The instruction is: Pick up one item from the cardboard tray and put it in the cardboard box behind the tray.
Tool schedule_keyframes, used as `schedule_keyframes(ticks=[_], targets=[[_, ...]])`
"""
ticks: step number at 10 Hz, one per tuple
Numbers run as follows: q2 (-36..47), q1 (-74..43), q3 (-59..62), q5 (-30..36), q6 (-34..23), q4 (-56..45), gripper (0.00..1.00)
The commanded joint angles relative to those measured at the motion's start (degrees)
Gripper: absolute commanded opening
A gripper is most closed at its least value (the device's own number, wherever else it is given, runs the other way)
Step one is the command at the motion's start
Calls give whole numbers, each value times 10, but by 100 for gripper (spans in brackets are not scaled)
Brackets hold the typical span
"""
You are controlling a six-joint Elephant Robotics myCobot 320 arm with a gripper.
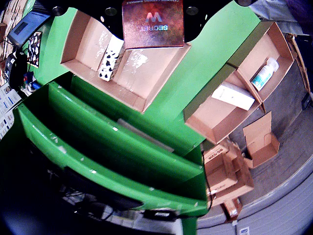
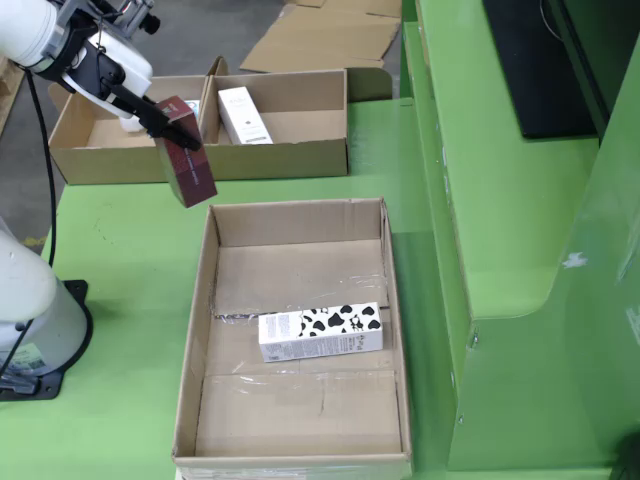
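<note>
My gripper (image 2: 168, 122) is shut on a dark red box (image 2: 186, 158), which hangs tilted above the green table (image 2: 120, 250) between the tray and the big box's far left corner. In the wrist view the red box (image 1: 152, 23), printed "SECRET", fills the top centre between black fingers (image 1: 111, 10). The divided cardboard tray (image 2: 280, 160) holds a white box (image 2: 243, 115); the wrist view shows this tray (image 1: 215, 128) with the white box (image 1: 233, 95) and a white-and-teal bottle (image 1: 264, 73). The large cardboard box (image 2: 200, 330) holds a cow-patterned carton (image 2: 320, 332), also visible from the wrist (image 1: 111, 58).
A raised green bench (image 2: 500, 200) with a black monitor (image 2: 530, 60) runs along the right of the still view. My arm's white base (image 2: 25, 310) stands at the left. Flattened cardboard (image 2: 320, 35) lies on the floor behind; small folded boxes (image 1: 230, 171) lie on the floor.
</note>
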Motion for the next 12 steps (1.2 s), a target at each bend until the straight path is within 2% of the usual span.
schedule_keyframes(ticks=[1, 2, 3, 6, 12], targets=[[66, 424, -70, -41, 61, -79, 0], [82, 464, -91, -38, 57, -78, 0], [89, 518, -90, -46, 81, -103, 0], [84, 581, -104, -22, 68, -104, 0], [76, 622, -112, -7, 46, -98, 0]])
